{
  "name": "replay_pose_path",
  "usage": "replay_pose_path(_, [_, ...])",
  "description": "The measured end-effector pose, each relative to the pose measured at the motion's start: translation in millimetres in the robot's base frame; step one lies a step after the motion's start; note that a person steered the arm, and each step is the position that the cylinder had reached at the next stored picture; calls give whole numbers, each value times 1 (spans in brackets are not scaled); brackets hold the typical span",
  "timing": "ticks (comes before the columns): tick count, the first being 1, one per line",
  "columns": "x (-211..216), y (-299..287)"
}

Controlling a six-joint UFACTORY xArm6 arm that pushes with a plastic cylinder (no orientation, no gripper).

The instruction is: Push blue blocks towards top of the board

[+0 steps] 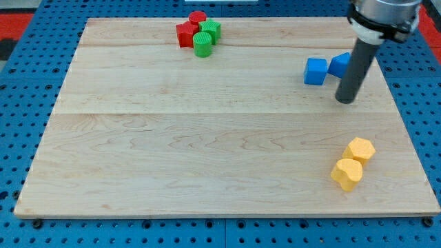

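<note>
A blue cube [315, 71] sits at the view's right on the wooden board [207, 138]. A second blue block [339, 65] lies just right of it, partly hidden behind my rod; its shape is hard to tell. My tip [346, 99] rests on the board just below and to the right of the blue cube, below the second blue block, close to both.
Two red blocks [187, 32] and two green blocks [204, 40] cluster at the view's top centre. Two yellow blocks [360, 149] [346, 173] lie at the view's lower right. A blue pegboard [21, 83] surrounds the board.
</note>
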State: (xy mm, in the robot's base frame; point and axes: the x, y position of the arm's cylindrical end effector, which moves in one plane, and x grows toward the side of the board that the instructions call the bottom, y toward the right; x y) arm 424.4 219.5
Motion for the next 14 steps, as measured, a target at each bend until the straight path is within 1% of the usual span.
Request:
replay_pose_path(1, [0, 28])
replay_pose_path(2, [0, 28])
replay_pose_path(3, [4, 60])
replay_pose_path(4, [-23, 94])
replay_pose_path(5, [-77, 41])
replay_pose_path(6, [-106, -13])
replay_pose_path(8, [-112, 6])
replay_pose_path(13, [-112, 10])
replay_pose_path(14, [-102, 10])
